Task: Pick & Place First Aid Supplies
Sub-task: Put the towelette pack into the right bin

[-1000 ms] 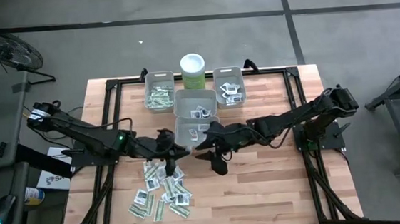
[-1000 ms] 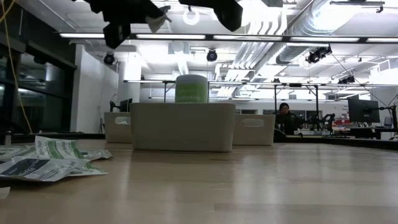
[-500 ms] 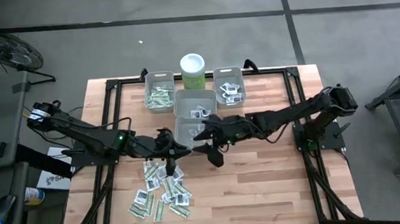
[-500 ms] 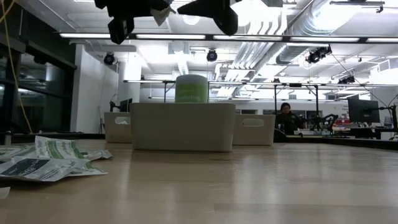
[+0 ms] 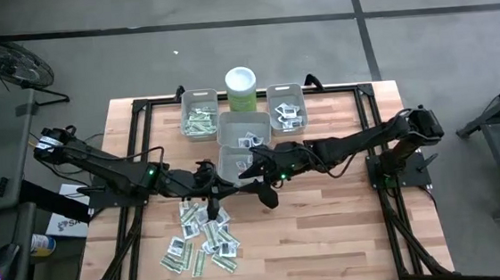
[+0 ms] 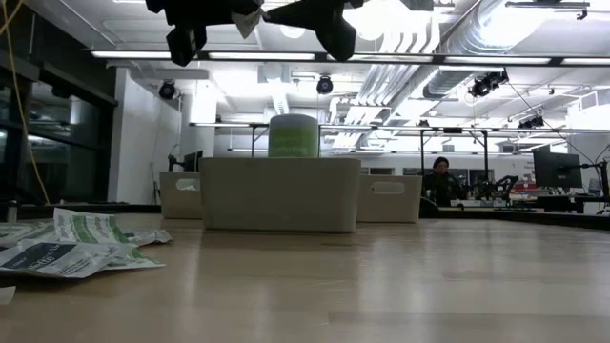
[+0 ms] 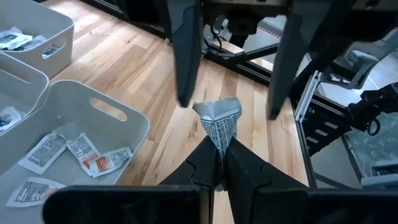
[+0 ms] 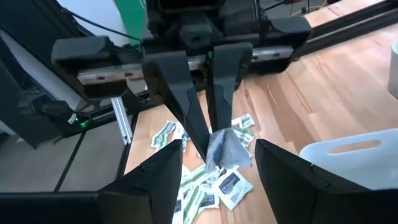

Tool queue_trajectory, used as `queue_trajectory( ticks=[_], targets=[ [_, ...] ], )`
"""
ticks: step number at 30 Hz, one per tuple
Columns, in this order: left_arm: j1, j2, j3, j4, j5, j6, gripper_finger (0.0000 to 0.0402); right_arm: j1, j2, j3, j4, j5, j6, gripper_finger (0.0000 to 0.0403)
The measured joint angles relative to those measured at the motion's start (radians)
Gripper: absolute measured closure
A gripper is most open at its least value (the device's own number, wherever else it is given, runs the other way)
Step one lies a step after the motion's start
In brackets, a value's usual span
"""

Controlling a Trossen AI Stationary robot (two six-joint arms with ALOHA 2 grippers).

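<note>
Since a second ago, the right gripper (image 5: 251,177) has stayed about where it was beside the left gripper (image 5: 224,188), and its fingers have spread wide. Now the two grippers meet nose to nose, high above the middle of the table, just on the near side of the closest bin (image 5: 237,161). The left gripper is pinched tight on one small packet (image 7: 219,122). That packet sticks straight out past the left fingertips, with its long side pointing at the right gripper. In the right wrist view the packet (image 8: 225,150) sits in the gap between the right gripper's two wide fingers (image 8: 283,168), and they do not touch it yet. So the right arm is the one that can close on the free end, and it looks like a hand-over from left to right. The rest of the loose packets (image 5: 202,237) lie in a pile on the near left part of the table; there are too many to count well, maybe a dozen or more. I count four grey bins, one tall green canister (image 5: 241,89) at the far edge, and two arms. The closest bin already has a few white square packets (image 7: 73,152) in it.
</note>
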Motion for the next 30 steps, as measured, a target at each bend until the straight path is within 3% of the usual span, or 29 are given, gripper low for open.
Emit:
queue_trajectory(
  ticks=[30],
  targets=[
    [0.000, -0.001, 0.000, 0.002, -0.009, 0.036, 0.0381, -0.009, 0.003, 0.000, -0.005, -0.017, 0.008, 0.0379]
  ],
)
